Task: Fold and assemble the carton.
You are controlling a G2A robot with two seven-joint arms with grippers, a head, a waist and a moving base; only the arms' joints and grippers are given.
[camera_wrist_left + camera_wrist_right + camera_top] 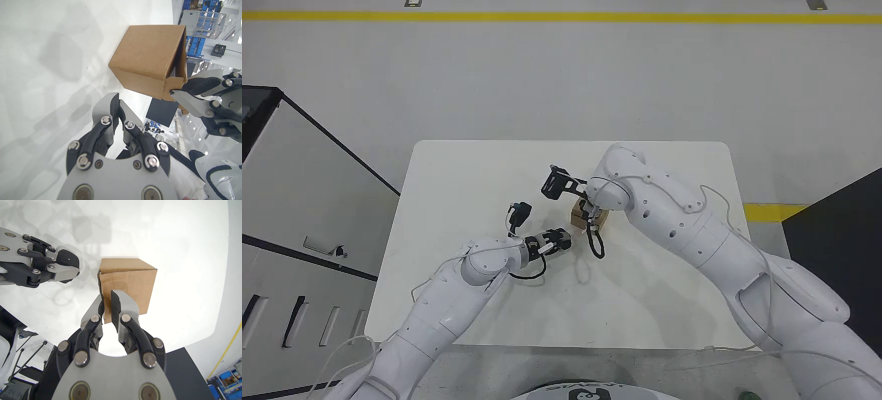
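Clamping the right end effector (106, 301) on a flap of the carton (128, 281), upright on the bench (662, 300), probably to steady it for folding, with the left end effector (118, 103) closed and empty just beside the carton.

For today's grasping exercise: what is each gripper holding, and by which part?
The right gripper pinches the box by a side flap's edge; the left gripper holds nothing.
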